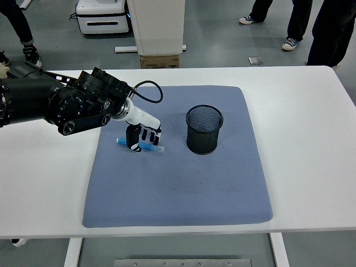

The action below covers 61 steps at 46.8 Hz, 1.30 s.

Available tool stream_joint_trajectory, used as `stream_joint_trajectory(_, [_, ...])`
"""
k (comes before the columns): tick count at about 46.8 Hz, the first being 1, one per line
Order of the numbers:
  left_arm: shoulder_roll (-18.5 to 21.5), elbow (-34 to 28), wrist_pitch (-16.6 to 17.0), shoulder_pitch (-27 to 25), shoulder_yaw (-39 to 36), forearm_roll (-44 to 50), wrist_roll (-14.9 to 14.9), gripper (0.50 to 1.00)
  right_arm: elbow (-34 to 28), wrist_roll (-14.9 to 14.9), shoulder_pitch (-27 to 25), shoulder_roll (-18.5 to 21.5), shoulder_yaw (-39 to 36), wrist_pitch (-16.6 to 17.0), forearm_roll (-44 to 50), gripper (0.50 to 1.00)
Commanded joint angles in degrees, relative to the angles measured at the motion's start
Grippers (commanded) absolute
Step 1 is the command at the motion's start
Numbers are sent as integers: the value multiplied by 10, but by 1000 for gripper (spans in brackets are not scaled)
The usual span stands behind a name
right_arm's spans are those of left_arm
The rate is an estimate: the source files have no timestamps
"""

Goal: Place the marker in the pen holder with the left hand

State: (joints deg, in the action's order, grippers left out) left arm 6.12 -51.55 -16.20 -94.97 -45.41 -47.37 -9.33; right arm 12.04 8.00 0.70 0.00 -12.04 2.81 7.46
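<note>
The left arm (55,103) comes in from the left side, well to the left of the pen holder (204,129), and ends in the left hand (142,135). The hand's fingers are curled down around the marker (140,145), a blue one that lies on the blue mat (178,167) to the left of the pen holder, its length running roughly sideways. The marker looks slightly tilted, but whether it has left the mat I cannot tell. The step in hand appears to be the grasp itself: the fingers seem to be closing on the marker's middle, with both ends sticking out past the hand.

The pen holder, a black mesh cup, stands upright on the mat, apart from the hand, its open mouth clear. The white table (311,139) carries the mat; the right arm is not in view.

The next move probably calls for a firm hold, a lift off the mat, a carry rightward over the holder's rim, and tipping the marker toward upright so one end can drop through the opening.
</note>
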Motion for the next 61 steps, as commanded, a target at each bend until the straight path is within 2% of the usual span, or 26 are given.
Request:
stream_joint_trajectory(1, [0,0,1,-1,2,0,0,681,0,0,0,0,0,0,0,1000])
stream_joint_trajectory(25, [1,0,0,-7,5,-5,-1,689,0,0,0,0,0,0,0,1000])
stream_joint_trajectory(39, [-3,0,1,-2,4,-11,-1,678,0,0,0,0,0,0,0,1000])
stream_joint_trajectory(48, [-7,0,1,-1,2,-12,-1,654,0,0,0,0,0,0,0,1000])
stream_joint_trajectory(61, [-15,-1,1,11,2,-12,0,593,0,0,0,0,0,1,0,1000])
